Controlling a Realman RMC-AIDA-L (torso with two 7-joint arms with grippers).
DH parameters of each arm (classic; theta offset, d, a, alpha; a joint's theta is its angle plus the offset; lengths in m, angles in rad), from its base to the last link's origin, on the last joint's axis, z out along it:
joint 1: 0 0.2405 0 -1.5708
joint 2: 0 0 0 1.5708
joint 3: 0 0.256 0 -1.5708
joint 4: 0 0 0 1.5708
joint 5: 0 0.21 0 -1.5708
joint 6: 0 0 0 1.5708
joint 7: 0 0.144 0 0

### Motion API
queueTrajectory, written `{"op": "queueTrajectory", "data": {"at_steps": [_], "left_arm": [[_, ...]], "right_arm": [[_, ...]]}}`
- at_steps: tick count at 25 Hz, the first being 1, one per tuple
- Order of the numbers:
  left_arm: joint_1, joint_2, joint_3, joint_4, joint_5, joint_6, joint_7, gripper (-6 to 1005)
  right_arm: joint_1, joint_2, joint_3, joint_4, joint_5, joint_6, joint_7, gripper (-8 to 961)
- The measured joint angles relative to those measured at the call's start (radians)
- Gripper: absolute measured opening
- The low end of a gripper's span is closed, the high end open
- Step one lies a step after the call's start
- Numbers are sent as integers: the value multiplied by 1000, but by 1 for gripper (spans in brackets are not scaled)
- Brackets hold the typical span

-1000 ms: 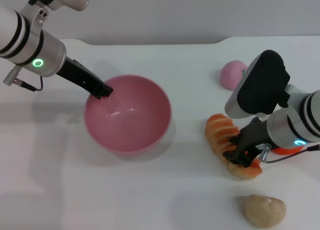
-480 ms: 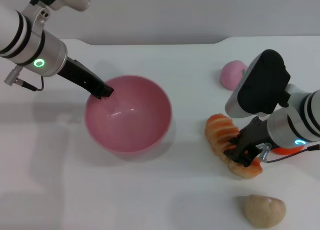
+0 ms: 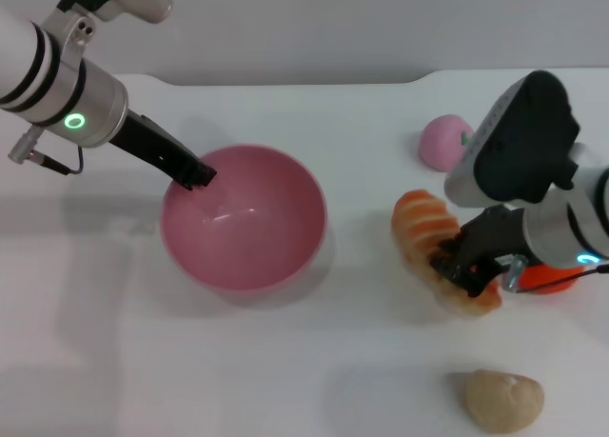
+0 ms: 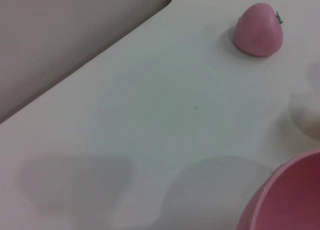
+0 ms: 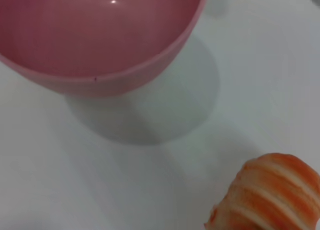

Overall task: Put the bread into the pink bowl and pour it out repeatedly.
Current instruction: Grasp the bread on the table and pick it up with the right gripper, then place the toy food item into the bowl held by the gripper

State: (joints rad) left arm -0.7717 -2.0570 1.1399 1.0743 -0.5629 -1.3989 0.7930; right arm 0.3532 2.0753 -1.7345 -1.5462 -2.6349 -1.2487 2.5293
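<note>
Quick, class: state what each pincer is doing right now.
Left pincer: shut on the pink bowl, at its rim.
Right pincer: shut on the bread, at one end.

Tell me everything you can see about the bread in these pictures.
The bread is a long ridged toy loaf, orange-red with cream stripes, glossy like plastic. It is held just above the white table, to the robot's right of the pink bowl and apart from it. The right gripper is down on its end nearer the robot, fingers on either side.
</note>
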Motion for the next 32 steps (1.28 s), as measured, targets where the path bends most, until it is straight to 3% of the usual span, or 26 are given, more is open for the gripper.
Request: {"op": "queueTrajectory", "data": {"at_steps": [18,25,32], "left_arm": [[-1,-1,22,-5,0,-2,-3,102],[-1,-6,45,-5,-21,-1,-9,102],[-1,-7,49,-3,-27,0,-10,102]], "right_arm": [[-154,3,4,-487,-52,13,35,153],[-90,3,-50,-497,33,60,40,141],[-52,3,-150,-425,35,154,52,136]]}}
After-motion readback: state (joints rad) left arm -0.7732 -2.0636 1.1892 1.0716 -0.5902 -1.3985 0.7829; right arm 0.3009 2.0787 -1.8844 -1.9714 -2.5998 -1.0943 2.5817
